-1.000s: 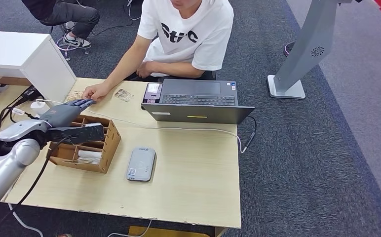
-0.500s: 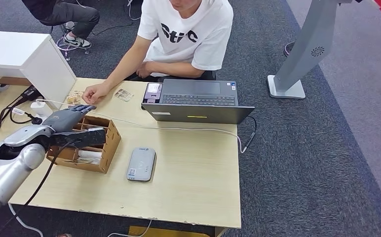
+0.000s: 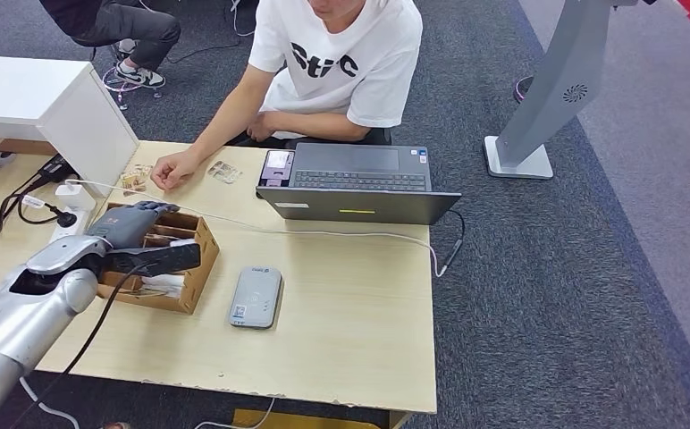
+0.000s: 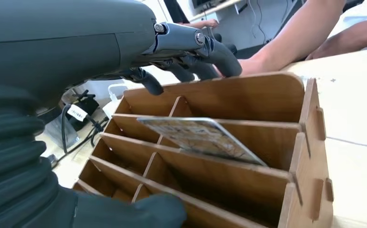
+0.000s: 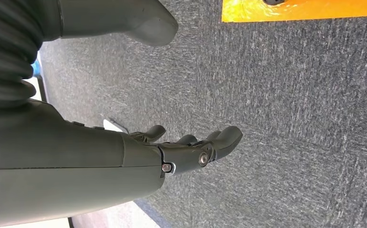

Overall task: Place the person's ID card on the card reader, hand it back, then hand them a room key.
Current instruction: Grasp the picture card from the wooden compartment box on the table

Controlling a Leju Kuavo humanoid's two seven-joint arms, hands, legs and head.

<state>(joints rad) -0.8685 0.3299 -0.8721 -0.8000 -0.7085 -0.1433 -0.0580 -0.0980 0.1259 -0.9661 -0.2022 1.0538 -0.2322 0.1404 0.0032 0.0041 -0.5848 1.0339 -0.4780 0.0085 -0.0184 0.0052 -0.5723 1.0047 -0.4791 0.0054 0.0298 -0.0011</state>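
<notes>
Wooden organizer (image 3: 194, 259) now lies under the retreated left robot hand (image 3: 136, 234).

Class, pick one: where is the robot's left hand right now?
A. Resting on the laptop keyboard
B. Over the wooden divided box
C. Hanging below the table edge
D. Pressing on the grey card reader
B: the left robot hand is over the wooden box, with fingers spread above its compartments.

A tan wooden divided box (image 3: 194, 268) at left centre holds a beige patterned card (image 4: 200, 137), beside a pale grey card reader (image 3: 256, 298), a dark grey laptop (image 3: 359, 183), a light wood-grain table (image 3: 341, 313) and dark grey carpet (image 3: 547, 268).
</notes>
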